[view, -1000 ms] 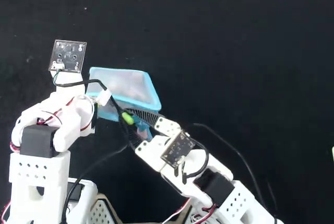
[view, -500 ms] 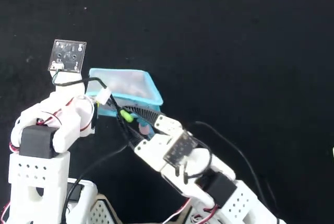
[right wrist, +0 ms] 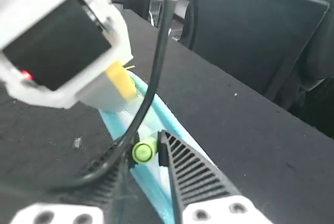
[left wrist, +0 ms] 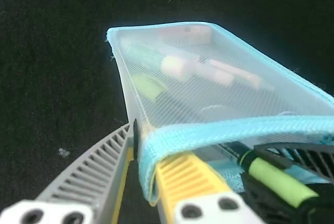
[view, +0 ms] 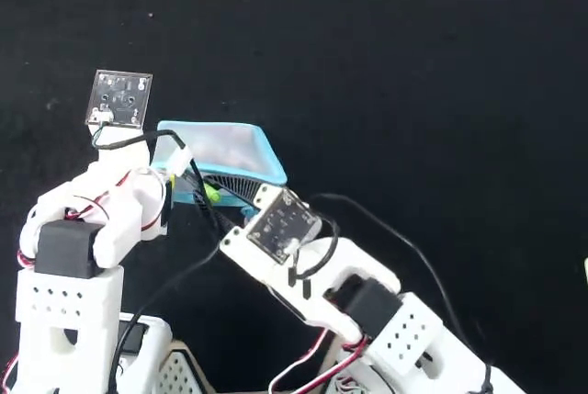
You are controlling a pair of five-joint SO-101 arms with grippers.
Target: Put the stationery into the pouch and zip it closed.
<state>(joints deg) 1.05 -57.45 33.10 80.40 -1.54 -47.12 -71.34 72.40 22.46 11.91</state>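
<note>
My left tool (left wrist: 142,143) clamps the pouch (left wrist: 209,88) rim, propping its mouth open on the counter (view: 432,91). My right tool (right wrist: 146,145) grasps the green marker (right wrist: 143,152) at that mouth, positioned, I judge, for insertion.
</note>
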